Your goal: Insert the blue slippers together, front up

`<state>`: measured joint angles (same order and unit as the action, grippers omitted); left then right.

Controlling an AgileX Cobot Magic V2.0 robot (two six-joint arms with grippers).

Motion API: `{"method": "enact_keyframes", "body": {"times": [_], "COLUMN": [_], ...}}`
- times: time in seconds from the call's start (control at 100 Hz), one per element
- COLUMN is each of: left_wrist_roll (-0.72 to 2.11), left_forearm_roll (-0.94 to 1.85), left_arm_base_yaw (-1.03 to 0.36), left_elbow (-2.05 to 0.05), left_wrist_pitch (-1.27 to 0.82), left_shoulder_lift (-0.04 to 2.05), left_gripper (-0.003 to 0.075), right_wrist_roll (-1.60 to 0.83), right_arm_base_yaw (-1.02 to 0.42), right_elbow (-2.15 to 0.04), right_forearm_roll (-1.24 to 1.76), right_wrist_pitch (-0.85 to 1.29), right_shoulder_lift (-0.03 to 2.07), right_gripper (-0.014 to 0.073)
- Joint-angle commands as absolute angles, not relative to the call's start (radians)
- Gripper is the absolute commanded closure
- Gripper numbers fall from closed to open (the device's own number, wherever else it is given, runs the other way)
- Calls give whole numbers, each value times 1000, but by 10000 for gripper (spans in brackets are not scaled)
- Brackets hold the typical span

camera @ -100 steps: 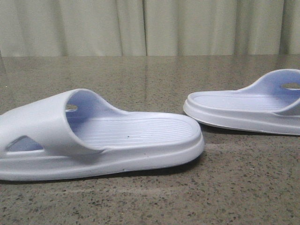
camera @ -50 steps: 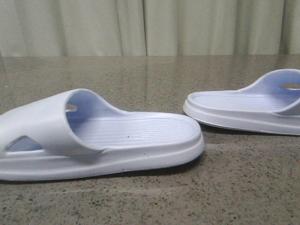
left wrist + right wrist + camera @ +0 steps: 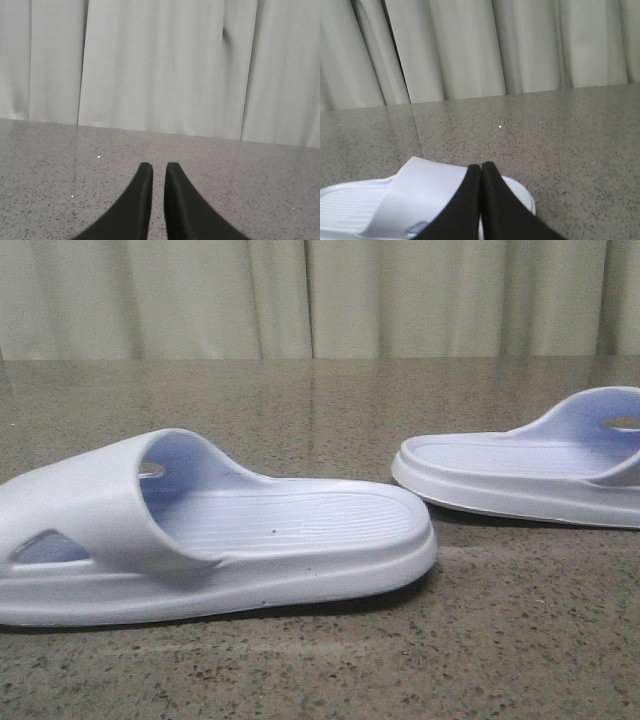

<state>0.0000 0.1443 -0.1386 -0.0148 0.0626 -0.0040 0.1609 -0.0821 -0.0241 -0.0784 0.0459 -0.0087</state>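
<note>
- Two pale lavender-blue moulded foam slides are lying soles-down on the speckled grey stone tabletop (image 3: pixel 330 410), well apart, heels pointing at each other. The near slipper (image 3: pixel 215 530) sits by the front-left edge, the far slipper (image 3: pixel 525 470) runs off the right edge of the front view.
- Left gripper (image 3: pixel 158 172): black fingers nearly together, just a thin slit between them, nothing held. It's over bare tabletop with only the pale pleated curtain (image 3: pixel 160 65) ahead, no slipper in its view.
- Right gripper (image 3: pixel 481 172): fingers pressed together, empty, right above the wide strap of a slipper (image 3: pixel 420 197). Can't tell if it's touching.
- Nothing's nested yet, so I'd say this is the very start.
- Stuff that could go wrong imo: coming down with shut fingers would just shove the light foam across the smooth stone instead of gripping it. Pinching the soft strap might squash it, and then the other slipper won't slide in. Also the left arm has to find its slipper first.
</note>
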Motion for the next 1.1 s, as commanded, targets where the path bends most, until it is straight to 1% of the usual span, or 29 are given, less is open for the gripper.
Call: {"method": "enact_keyframes", "body": {"times": [0.0, 0.16, 0.28, 0.51, 0.77, 0.84, 0.88, 0.95, 1.03, 1.09], "left_wrist_roll": [-8, -8, -8, -8, -8, -8, -7, -7, -7, -7], "left_forearm_roll": [189, 252, 310, 429, 493, 505, 512, 524, 535, 539], "left_arm_base_yaw": [-142, -142, -142, -142, -142, -142, -142, -142, -142, -142], "left_elbow": [-94, -242, -356, -515, -515, -515, -515, -515, -515, -515], "left_wrist_pitch": [73, -154, -269, -362, -402, -415, -422, -439, -448, -448], "left_shoulder_lift": [-27, 34, 122, 284, 332, 332, 332, 332, 332, 332], "left_gripper": [705, 705, 705, 705, 697, 649, 598, 487, 349, 283], "right_wrist_roll": [157, 157, 157, 157, 157, 157, 157, 157, 157, 157], "right_arm_base_yaw": [-75, -75, -75, -75, -75, -75, -75, -75, -75, -75], "right_elbow": [-123, -273, -373, -516, -533, -531, -531, -531, -531, -531], "right_forearm_roll": [-83, -83, -83, -78, -49, -34, -29, -18, -17, -13], "right_wrist_pitch": [24, 181, 255, 314, 348, 350, 350, 350, 350, 348], "right_shoulder_lift": [-22, 42, 132, 309, 379, 379, 379, 379, 379, 379], "right_gripper": [700, 695, 681, 682, 678, 642, 608, 515, 390, 321]}}
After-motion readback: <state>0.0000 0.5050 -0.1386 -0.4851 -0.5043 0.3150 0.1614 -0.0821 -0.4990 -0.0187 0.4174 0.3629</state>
